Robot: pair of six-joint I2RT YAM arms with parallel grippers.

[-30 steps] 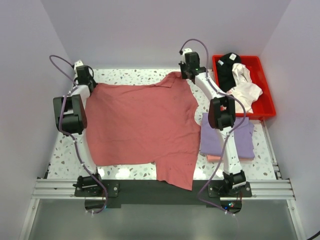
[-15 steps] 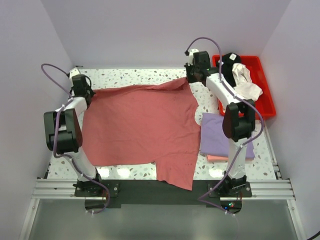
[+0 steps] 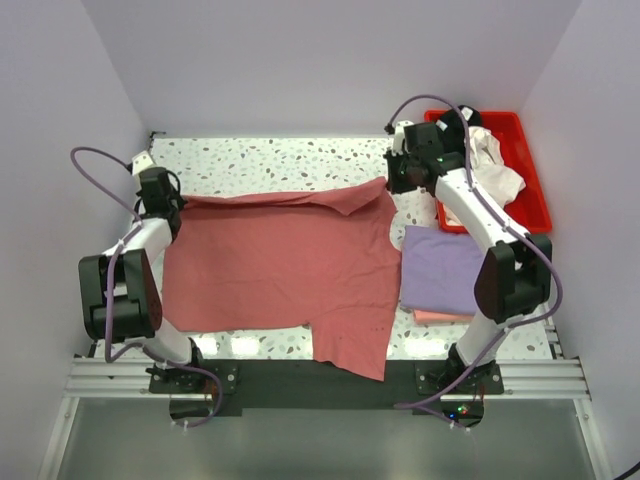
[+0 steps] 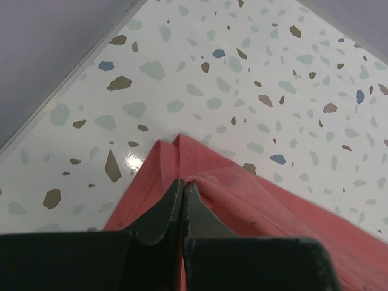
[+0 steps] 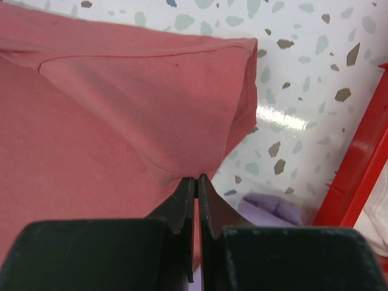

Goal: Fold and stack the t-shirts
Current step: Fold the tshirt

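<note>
Far hem of dusty red cloth t-shirt now sits nearer, doubling over; left hand, right hand clamp it. Thin pinches may slip, skewing fold.

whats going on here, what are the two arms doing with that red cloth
Both arms are partway through folding the dusty red t-shirt, which lies spread over the speckled table. The left gripper and the right gripper are each shut on a far corner, and the far edge is doubled over. To the right, a folded lavender t-shirt sits on a pale pink one. A white t-shirt lies unfolded in the red tray.
</note>
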